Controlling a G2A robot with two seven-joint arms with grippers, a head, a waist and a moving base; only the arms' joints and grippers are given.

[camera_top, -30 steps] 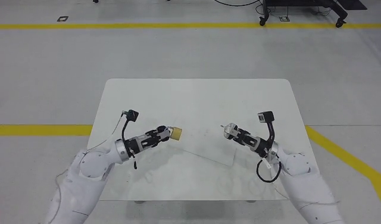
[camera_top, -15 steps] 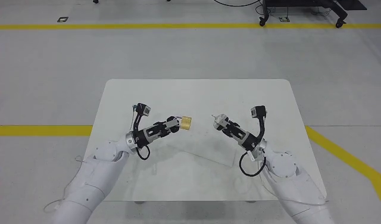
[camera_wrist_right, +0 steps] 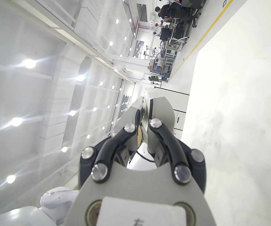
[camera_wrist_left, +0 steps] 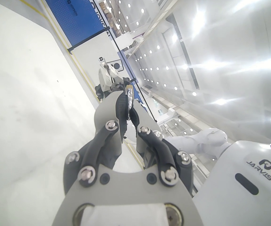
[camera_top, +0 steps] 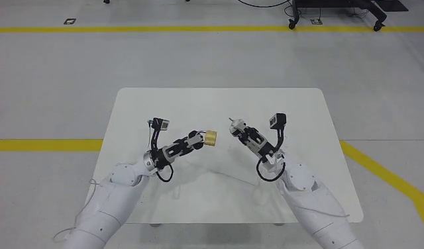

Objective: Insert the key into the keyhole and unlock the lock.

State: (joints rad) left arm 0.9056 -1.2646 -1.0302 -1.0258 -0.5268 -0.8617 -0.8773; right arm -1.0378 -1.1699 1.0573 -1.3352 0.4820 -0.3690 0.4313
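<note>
In the top view the brass lock (camera_top: 210,138) is held above the middle of the white table (camera_top: 291,103), with my left gripper (camera_top: 200,140) shut on it. The left wrist view shows the lock (camera_wrist_left: 129,98) edge-on, pinched between the dark fingers. A short gap to the right, my right gripper (camera_top: 238,129) is shut on the small silver key (camera_top: 232,123), whose tip points up and to the left. In the right wrist view the key (camera_wrist_right: 145,109) is a thin sliver between the grey fingers. The keyhole is hidden.
Both arms hang over the table's middle. Beyond the far table edge, yellow floor lines (camera_top: 199,28) cross the floor. In the left wrist view the right gripper (camera_wrist_left: 107,77) sits farther off, just beyond the lock.
Both arms have swung inward toward the table's middle. The lock moved right and the key moved left, so the gap between them has narrowed.
</note>
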